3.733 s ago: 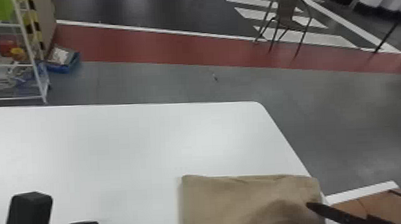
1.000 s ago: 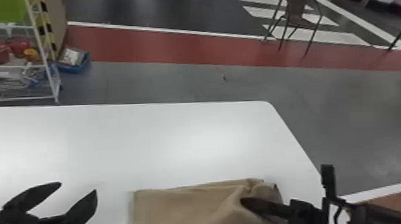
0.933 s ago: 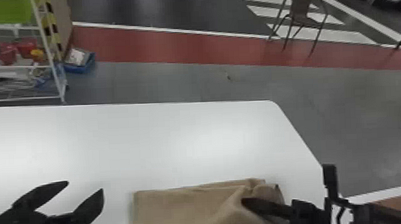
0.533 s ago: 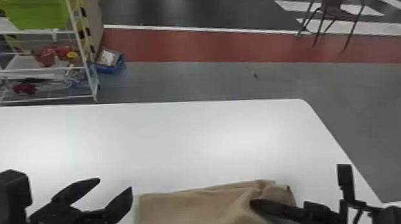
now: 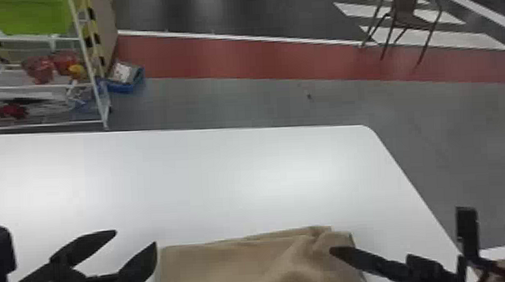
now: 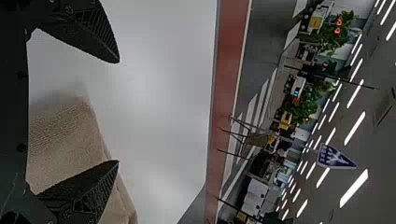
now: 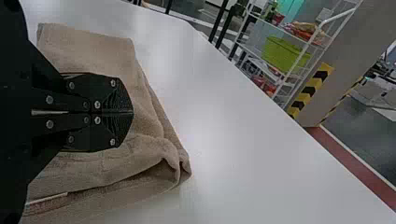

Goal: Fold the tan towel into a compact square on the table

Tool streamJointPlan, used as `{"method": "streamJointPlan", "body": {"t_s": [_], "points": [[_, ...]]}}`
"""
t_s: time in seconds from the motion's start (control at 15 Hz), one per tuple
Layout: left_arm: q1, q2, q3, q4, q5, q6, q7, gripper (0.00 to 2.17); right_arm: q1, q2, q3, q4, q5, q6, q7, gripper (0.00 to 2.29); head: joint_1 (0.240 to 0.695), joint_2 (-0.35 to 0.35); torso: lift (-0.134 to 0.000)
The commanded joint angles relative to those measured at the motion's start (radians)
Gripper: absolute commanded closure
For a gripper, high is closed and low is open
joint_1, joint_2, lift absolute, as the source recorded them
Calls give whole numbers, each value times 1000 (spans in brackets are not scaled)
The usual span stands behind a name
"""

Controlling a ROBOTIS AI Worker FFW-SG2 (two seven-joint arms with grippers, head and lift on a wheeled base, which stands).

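Note:
In the head view my left gripper (image 5: 135, 238) stands open just left of the tan towel (image 5: 228, 265), which lies on the white table (image 5: 224, 172). The right gripper (image 5: 332, 250) reaches over the towel's right part, its tip against rumpled cloth. In the left wrist view the open left gripper (image 6: 117, 112) has one finger in front of the towel (image 6: 65, 140). Seen from the right wrist, the right gripper (image 7: 132, 112) is shut, fingers together over the towel (image 7: 149, 144), whose folded layers bulge at one corner. Whether cloth is pinched at the tips is unclear.
The table's right edge runs close by the right gripper. Beyond the table, on the floor, are a white shelf rack (image 5: 94, 84) with a green bin (image 5: 34, 16), a blue tray (image 5: 125, 85) and a chair (image 5: 411, 19).
The towel has shifted left on the table along with the right gripper, and its right part is more rumpled. My left gripper has come closer to the towel. The head view has turned.

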Motion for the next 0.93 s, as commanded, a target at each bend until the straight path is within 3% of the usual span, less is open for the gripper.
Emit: {"method": "streamJointPlan", "body": {"t_s": [0.0,0.4,0.67,0.87], "points": [[-24,0,-15,37,-12,-3,-2,124,64,0,-18,-75,10,3,-1,853,695,-246,-123],[-82,2,-45,134,-69,-15,-57,124,151,-18,-48,-135,7,3,-1,853,695,-317,-123],[-91,2,-64,164,-70,-55,-180,151,156,-28,-50,-116,5,3,-1,853,695,-350,-123],[-128,0,-110,237,-102,-123,-173,259,164,-32,-51,-70,2,-45,-1,853,695,-350,-123]]}}
